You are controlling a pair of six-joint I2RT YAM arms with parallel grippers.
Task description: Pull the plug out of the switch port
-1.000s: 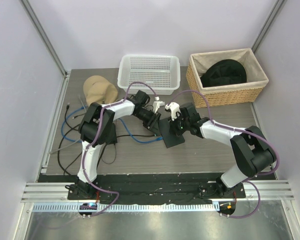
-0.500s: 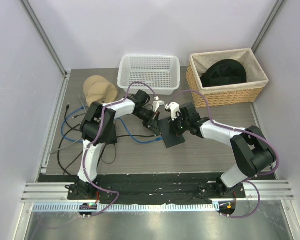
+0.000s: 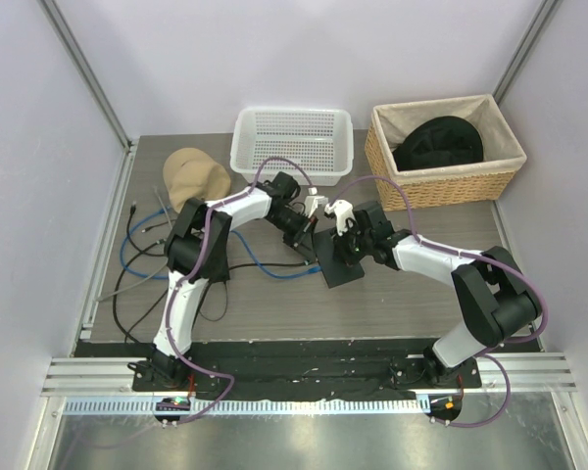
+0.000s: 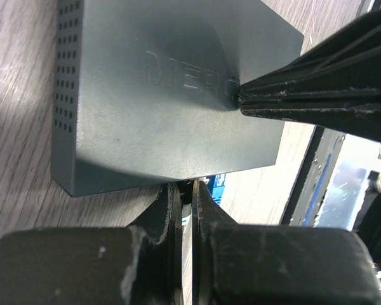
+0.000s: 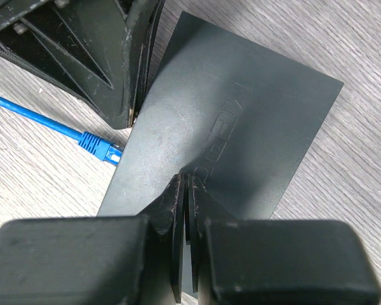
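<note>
The switch point(image 3: 339, 268) is a flat matte-black box lying mid-table; it fills the left wrist view point(image 4: 165, 108) and right wrist view point(image 5: 241, 127). A blue cable's plug point(image 5: 96, 146) lies at the switch's left edge, its clear tip touching that edge; I cannot tell whether it sits in a port. It shows small in the left wrist view point(image 4: 217, 183). My left gripper point(image 4: 185, 185) is shut with a thin gap, at the switch's edge just beside the plug, not on it. My right gripper point(image 5: 185, 178) is shut, its tips pressing down on the switch's top.
A white plastic basket point(image 3: 294, 137) stands at the back, with a wicker basket point(image 3: 441, 191) holding a black hat point(image 3: 436, 142) at the back right. A tan cap point(image 3: 194, 174) and loose blue and black cables point(image 3: 137, 257) lie at the left.
My left arm has swung right, bringing its gripper closer to the switch's left edge. The blue cable's end has shifted slightly. The right gripper has stayed put, and the switch has shifted slightly right.
</note>
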